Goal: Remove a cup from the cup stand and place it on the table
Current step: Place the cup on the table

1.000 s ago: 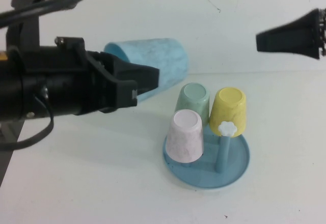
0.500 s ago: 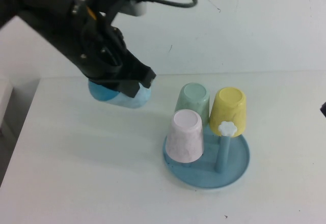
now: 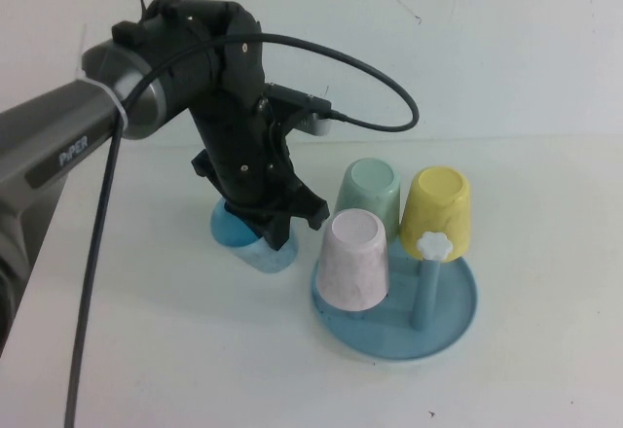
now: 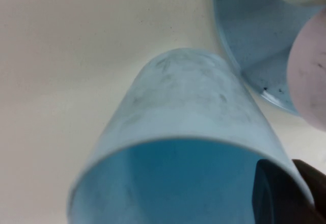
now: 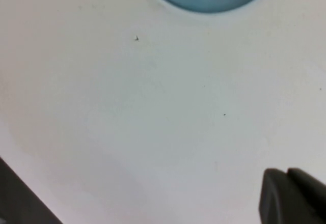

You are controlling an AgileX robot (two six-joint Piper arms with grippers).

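Left pincer point(image 3: 271, 226) points down over the bench point(image 3: 146, 350), clamped on the cup point(image 3: 255, 241), one finger point(image 4: 285, 193) inside the rim. Cup is light blue, speckled, low at the bench just left of the cup stand point(image 3: 394, 336); contact with the bench cannot be told. Stand carries a white-pink cup point(image 3: 353, 259), pale green cup point(image 3: 370, 193), yellow cup point(image 3: 437, 209), and one bare flower-capped peg point(image 3: 433, 247). Right pincer point(image 5: 293, 196) hovers over bare bench beside the stand; it is shut, empty.

cup point(image 3: 255, 238) light blue, speckled | cup stand point(image 3: 450, 313) blue | table point(image 3: 146, 350) white | left claw point(image 3: 277, 222) black
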